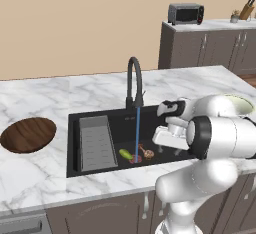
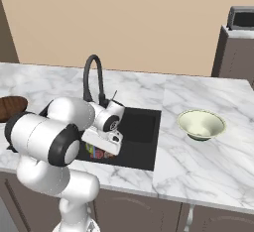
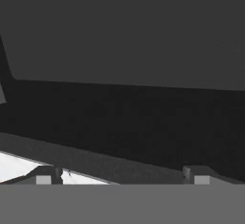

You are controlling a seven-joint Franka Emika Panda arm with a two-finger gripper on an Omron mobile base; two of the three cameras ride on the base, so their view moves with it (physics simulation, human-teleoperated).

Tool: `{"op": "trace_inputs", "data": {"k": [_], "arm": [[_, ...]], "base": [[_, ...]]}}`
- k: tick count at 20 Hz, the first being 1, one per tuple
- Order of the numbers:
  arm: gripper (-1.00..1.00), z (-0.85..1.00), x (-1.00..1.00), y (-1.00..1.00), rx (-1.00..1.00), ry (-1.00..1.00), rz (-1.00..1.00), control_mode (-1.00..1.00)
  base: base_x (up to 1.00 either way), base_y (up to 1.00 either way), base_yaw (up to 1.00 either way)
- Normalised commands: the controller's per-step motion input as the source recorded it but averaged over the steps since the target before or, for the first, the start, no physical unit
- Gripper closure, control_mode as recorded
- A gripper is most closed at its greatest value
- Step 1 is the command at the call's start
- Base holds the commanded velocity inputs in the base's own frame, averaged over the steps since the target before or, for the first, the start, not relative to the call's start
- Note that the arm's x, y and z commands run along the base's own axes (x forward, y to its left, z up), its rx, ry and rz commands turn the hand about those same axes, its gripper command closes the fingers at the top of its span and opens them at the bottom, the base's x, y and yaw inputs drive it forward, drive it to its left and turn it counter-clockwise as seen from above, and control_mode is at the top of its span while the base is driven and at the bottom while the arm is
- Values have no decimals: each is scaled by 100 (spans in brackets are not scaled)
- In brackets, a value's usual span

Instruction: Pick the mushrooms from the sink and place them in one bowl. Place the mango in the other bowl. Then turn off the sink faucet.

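The black sink (image 1: 165,115) holds a yellow-green mango (image 1: 126,154) and, just right of it, a brown mushroom (image 1: 148,153). Between them a reddish round spot lies at the foot of the water stream; I cannot tell whether it is a mushroom or the drain. Blue water (image 1: 137,130) runs from the black gooseneck faucet (image 1: 134,80). My gripper (image 1: 170,150) hangs open over the right half of the basin, right of the mushroom, with nothing between its fingers. In the hand view the gripper (image 3: 122,177) faces the dark basin floor. The wooden bowl (image 1: 28,134) lies left of the sink, the pale bowl (image 2: 201,124) right.
A grey ribbed tray (image 1: 96,143) fills the sink's left part. The marble counter (image 1: 45,178) surrounds the basin. At the back right stands a cabinet with a toaster oven (image 1: 185,13) and a knife block (image 1: 246,9). My arm's elbow (image 1: 220,133) partly covers the pale bowl in the left base view.
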Motion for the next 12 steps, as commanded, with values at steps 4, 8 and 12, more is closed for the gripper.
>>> {"op": "trace_inputs", "data": {"k": [4,8,12], "arm": [[-100,-16,26,0,0,0,0,-100],[-100,-28,21,0,0,0,0,-100],[-100,-27,9,0,0,0,0,-100]], "base": [[0,0,0],[0,0,0],[0,0,0]]}}
